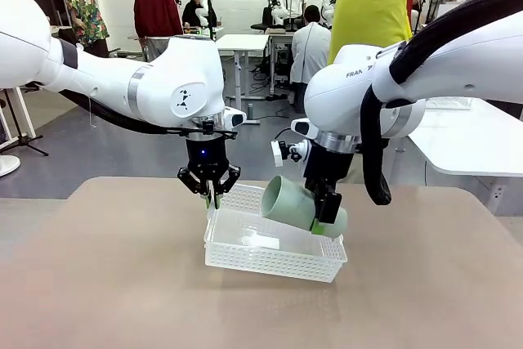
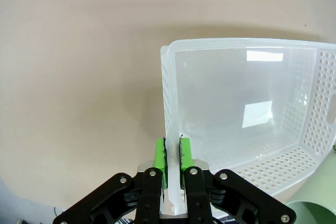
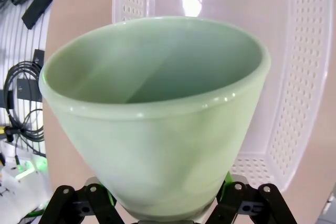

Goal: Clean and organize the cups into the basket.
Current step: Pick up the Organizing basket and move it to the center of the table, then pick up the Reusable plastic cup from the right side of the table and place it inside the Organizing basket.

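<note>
Mint cup (image 1: 294, 202) is hanging tilted over the basket (image 1: 270, 261), clasped by the right gripper (image 1: 325, 218), base hidden; left gripper (image 1: 213, 199) is pinching the basket wall.

Even overhead light floods the room. Ahead of the left claw (image 2: 172, 155), the white basket (image 2: 241, 43) throws back two square glare patches off its glossy floor, and a soft shadow lies on the worktop (image 2: 79, 77) beyond its rim. Close above the right claw (image 1: 325, 217), the mint cup (image 3: 152, 129) bulges under the wide lens, and the basket walls bow toward the frame edges.
</note>
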`<state>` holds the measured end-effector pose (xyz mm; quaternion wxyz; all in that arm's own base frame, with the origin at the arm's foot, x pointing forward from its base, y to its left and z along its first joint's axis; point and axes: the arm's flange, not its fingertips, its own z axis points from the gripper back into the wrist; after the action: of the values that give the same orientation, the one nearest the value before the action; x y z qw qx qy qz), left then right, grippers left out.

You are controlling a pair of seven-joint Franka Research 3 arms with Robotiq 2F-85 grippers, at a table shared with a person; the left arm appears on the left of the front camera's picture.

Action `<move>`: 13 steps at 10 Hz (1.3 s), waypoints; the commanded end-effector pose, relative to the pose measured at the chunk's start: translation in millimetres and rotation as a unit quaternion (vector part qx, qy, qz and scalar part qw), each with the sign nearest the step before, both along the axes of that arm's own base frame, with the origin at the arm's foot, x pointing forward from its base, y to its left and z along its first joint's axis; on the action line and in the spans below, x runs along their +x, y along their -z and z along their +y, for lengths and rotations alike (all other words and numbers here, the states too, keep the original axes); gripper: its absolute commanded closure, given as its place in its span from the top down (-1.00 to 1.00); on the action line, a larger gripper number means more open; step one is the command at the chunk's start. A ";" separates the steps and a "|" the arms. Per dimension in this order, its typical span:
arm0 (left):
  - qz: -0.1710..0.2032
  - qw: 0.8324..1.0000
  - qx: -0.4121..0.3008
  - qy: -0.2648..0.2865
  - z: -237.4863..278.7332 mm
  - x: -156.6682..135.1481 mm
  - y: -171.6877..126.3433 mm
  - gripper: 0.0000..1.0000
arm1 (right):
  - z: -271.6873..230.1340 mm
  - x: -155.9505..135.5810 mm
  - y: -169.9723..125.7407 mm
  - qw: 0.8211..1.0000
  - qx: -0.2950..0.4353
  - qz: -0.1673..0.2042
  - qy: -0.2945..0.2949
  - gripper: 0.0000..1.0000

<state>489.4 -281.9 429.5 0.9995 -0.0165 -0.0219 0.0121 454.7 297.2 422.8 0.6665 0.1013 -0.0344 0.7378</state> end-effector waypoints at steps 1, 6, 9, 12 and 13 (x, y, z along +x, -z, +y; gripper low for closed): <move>0.001 1.000 0.001 0.002 -0.1 -0.9 1.2 -1.00 | -4.7 -1.7 -7.1 1.000 0.002 -0.003 0.004 0.63; 0.001 1.000 0.001 0.002 -0.1 -0.9 1.2 -1.00 | 44.1 16.3 17.8 0.998 -0.052 0.015 -0.021 0.63; 0.001 1.000 0.001 0.002 -0.1 -0.9 1.2 -1.00 | 57.0 31.5 47.4 0.997 -0.063 0.034 -0.014 0.63; 0.001 1.000 0.001 0.002 -0.1 -0.9 1.2 -1.00 | 57.5 34.8 67.0 0.997 -0.071 0.034 0.004 0.63; 0.001 1.000 0.001 0.002 -0.1 -0.9 1.2 -1.00 | 55.4 32.9 68.6 0.996 -0.081 0.041 0.011 0.63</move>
<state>489.4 -281.9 429.6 0.9995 -0.0165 -0.0220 0.0121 488.6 350.5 349.8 0.6700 0.0938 0.0413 0.7353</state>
